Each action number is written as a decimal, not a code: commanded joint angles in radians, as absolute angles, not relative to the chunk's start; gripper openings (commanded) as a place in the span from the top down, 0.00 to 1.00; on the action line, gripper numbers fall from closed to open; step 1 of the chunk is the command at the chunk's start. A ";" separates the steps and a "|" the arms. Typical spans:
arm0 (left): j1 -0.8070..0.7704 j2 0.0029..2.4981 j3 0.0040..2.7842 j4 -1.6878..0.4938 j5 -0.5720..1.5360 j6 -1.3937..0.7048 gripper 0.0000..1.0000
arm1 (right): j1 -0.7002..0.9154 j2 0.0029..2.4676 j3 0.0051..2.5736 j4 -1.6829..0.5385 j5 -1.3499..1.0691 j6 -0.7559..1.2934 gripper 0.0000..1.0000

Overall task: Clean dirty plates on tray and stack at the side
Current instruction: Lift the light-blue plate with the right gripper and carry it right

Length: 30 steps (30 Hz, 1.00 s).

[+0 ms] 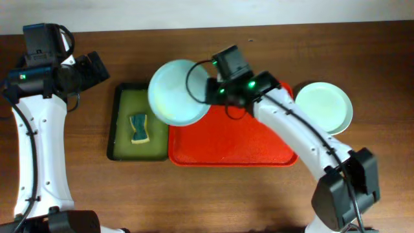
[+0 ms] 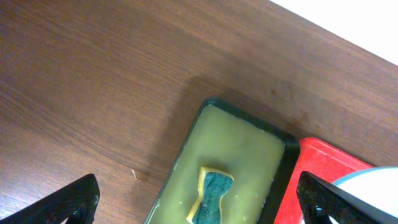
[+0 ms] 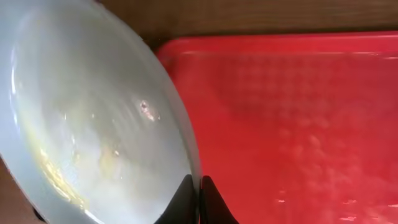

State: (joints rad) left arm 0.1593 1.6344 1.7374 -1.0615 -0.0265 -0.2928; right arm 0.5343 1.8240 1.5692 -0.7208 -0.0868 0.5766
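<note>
pinching pale blue plate (image 1: pixel 176 92) rim in right fingers (image 3: pixel 194 208), over red tray (image 1: pixel 246 145) edge, hovering left fingers (image 1: pixel 98 68) wide open, empty

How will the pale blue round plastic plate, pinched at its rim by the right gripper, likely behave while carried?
Probably stiff: the pale blue round plastic plate shows no bend though the right gripper pinches only its rim. Likely light, since that edge grip carries it. Its glossy face with a yellow smear suggests it could slip or pivot.
</note>
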 commanded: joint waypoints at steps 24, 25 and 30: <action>0.160 1.639 1.736 -1.061 -0.022 -0.302 0.01 | 0.979 1.853 1.582 0.394 1.085 -0.323 0.96; 0.159 1.639 1.736 -1.061 -0.022 -0.302 0.01 | 0.979 1.853 1.582 0.394 1.085 -0.324 0.96; 0.160 1.639 1.736 -1.061 -0.022 -0.302 0.01 | 0.979 1.853 1.582 0.356 1.085 -0.292 0.96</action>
